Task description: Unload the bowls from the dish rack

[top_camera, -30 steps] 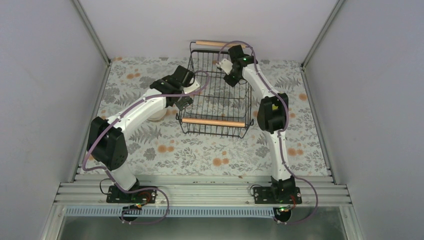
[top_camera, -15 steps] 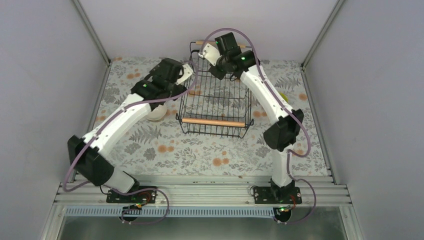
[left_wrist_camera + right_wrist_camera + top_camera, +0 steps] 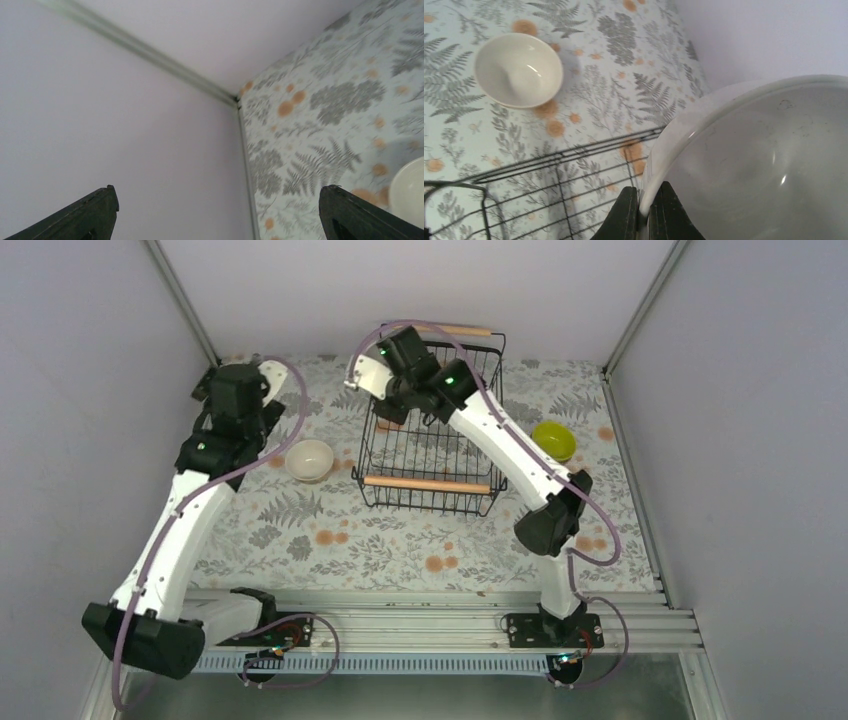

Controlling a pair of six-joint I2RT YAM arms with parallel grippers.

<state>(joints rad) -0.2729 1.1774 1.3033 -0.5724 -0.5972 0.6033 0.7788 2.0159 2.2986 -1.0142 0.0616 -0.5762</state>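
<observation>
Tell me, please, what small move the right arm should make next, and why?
Probably carry the grey bowl left, clear of the dish rack, then lower it. The right gripper pinches its rim over the rack's left edge, and open table lies beside the cream bowl.

right wrist cam: grey bowl (image 3: 764, 165) cut off at 3 & 6 o'clock edges; rack (image 3: 559, 177) only a corner, 8 o'clock. left wrist cam: cream bowl (image 3: 409, 192) just a sliver at 4 o'clock; left gripper (image 3: 217, 200) only fingertips show, 4 & 8 o'clock.
</observation>
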